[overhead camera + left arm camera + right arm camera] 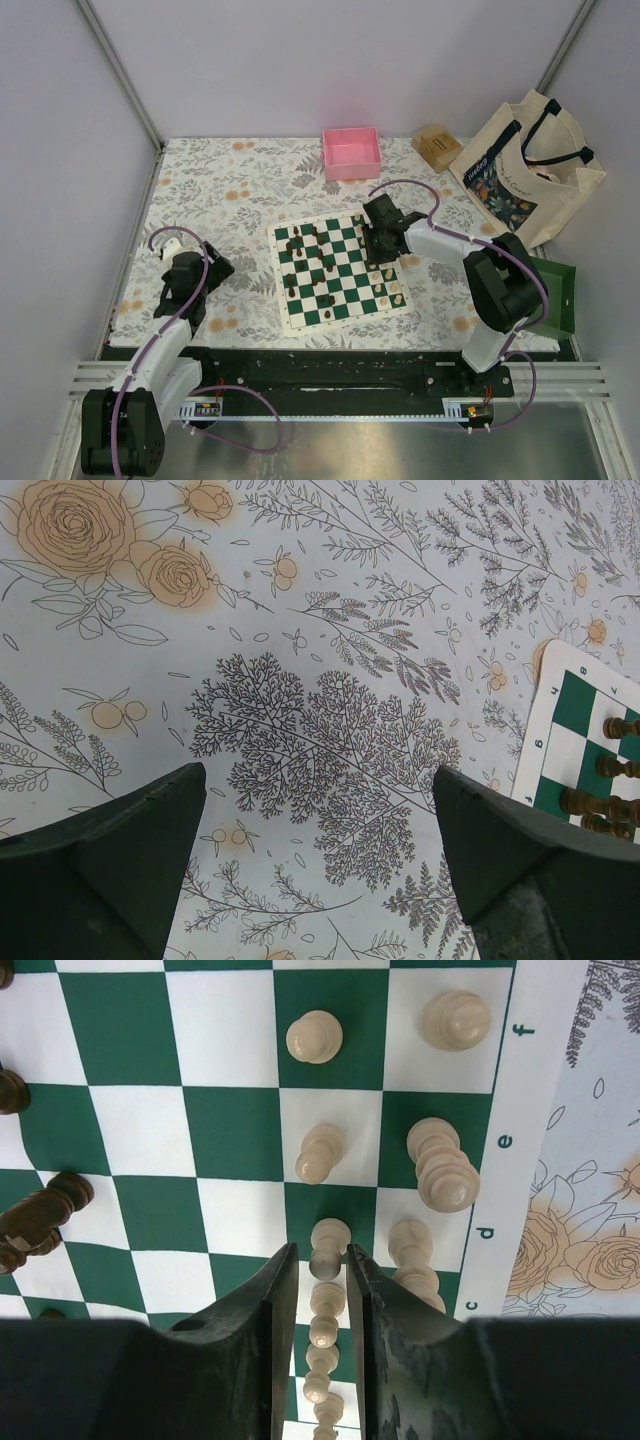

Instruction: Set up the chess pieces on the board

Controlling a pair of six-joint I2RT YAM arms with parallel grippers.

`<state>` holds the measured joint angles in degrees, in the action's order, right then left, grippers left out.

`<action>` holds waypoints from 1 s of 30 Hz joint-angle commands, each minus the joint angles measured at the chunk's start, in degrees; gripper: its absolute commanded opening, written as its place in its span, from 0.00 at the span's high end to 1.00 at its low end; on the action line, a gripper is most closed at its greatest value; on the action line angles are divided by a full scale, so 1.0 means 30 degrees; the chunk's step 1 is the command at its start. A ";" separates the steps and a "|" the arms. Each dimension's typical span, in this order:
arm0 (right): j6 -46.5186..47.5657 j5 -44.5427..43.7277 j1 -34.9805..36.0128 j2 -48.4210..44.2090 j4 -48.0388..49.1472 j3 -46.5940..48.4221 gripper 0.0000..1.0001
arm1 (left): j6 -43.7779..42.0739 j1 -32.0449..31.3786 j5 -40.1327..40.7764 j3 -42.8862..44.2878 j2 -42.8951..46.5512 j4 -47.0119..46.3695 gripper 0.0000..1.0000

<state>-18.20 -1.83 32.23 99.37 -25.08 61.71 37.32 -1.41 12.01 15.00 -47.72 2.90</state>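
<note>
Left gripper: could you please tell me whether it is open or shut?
Open: the left gripper shows fingers wide apart above the tablecloth, holding nothing.

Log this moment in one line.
left gripper: open, over tablecloth beside board | right gripper: jaws astride cream pawn on board, grip unclear | setup: unfinished

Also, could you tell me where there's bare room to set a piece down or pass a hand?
Bare table lies between the left gripper and the board, and between the pink tray and the board. The board's right side is crowded with cream pieces and the right gripper.
</note>
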 commanded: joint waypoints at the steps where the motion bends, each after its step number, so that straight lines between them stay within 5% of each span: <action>1: 0.0118 0.0257 -0.0079 -0.0136 0.0186 0.0786 0.65 | -0.0136 0.0030 -0.0019 0.0507 0.0117 -0.0995 0.01; 30: -0.0203 0.0550 0.1324 -0.3593 -0.0547 0.1372 0.59 | -0.0165 0.0001 -0.0019 0.0536 0.0059 -0.0995 0.01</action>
<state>-18.22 -0.82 32.88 91.00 -26.81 63.72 37.32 -1.41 12.01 15.00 -47.72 2.90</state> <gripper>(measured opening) 0.404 0.988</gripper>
